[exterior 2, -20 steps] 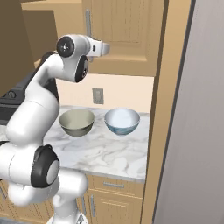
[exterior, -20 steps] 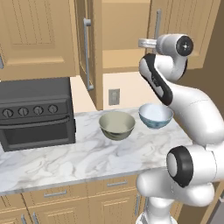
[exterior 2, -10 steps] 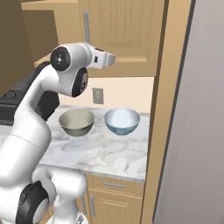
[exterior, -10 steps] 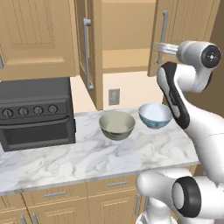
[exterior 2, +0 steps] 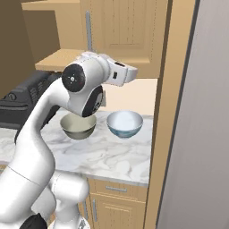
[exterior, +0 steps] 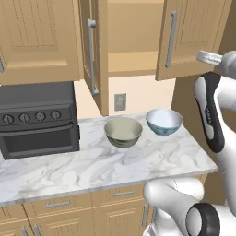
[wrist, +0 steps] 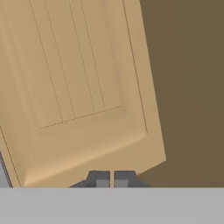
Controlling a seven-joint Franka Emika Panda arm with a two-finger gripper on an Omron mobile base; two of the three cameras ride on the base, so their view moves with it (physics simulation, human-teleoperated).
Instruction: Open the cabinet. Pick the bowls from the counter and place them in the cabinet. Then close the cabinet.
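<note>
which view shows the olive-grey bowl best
The left base view: the olive-grey bowl sits whole and unblocked on the counter, cream inside showing, beside the white bowl. In the right base view the robot's arm covers part of its rim. The hand view faces a cabinet door instead.

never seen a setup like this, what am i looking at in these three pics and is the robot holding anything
It is a computer-rendered kitchen with a white robot arm on a base that can drive. Two pictures come from cameras on that base, behind the arm to its left and right. The third comes from a camera on the hand, looking at a light-oak cabinet door.

The light-oak wall cabinet stands open. On the white marble counter sit a dull olive-grey bowl with cream inside and a white bowl with pale blue pattern, apart from each other, beside a black oven with knobs.

The hand's two fingertips are shut together with nothing between them, so it holds nothing.
</note>
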